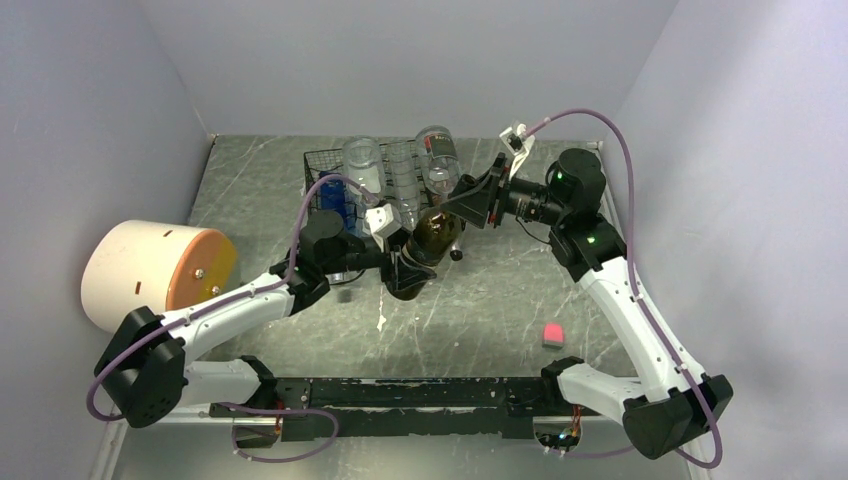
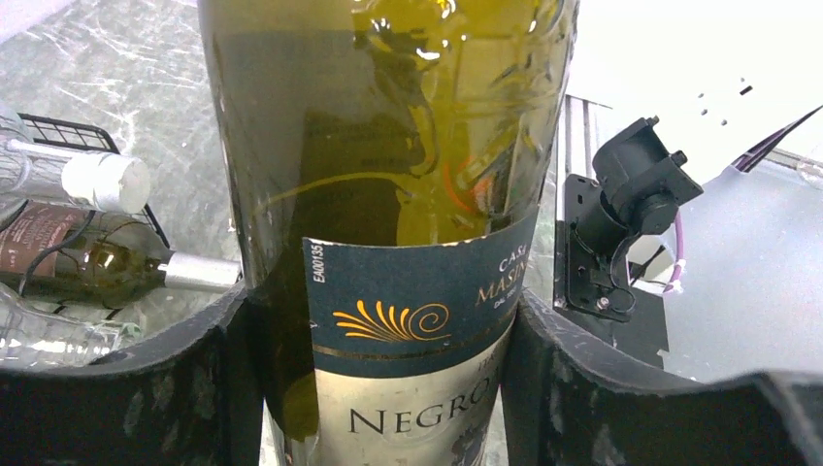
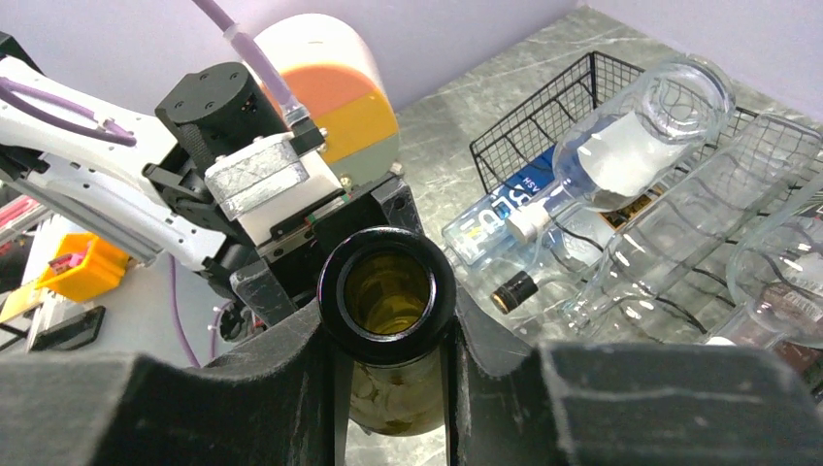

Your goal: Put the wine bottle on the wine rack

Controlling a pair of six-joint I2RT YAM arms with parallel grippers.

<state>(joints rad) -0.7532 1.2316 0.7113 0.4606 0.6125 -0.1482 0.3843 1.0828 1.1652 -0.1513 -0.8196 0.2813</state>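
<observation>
- First, nearest our bases, a small pink block (image 1: pixel 552 334) is lying on the grey marbled table (image 1: pixel 500 290), well apart from everything else.
- Off to the left, a white drum (image 1: pixel 150 272) with an orange end face is lying on its side next to our left arm.
- Further in, we are holding the wine bottle (image 1: pixel 437 232) with both grippers at once. It is just in front of the wine rack, not yet on it, and is slanting with its neck toward our right arm.
- Our left gripper (image 2: pixel 388 388) is clamping the dark green body across the blue and cream label, with both fingers pressing on the glass.
- Our right gripper (image 3: pixel 388 359) is gripping the neck just under the open mouth, with a finger touching on each side.
- We cannot tell whether the bottle's base is touching the table.
- Beyond it, the wine rack (image 1: pixel 320 165), made of black wire, is standing near the far wall.
- The rack is carrying several clear bottles (image 1: pixel 405 180) lying side by side and a blue-labelled bottle (image 3: pixel 500 209) lower down.
- Our left wrist camera is also showing a dark bottle with a silver cap (image 2: pixel 97 262) lying in the rack.
</observation>
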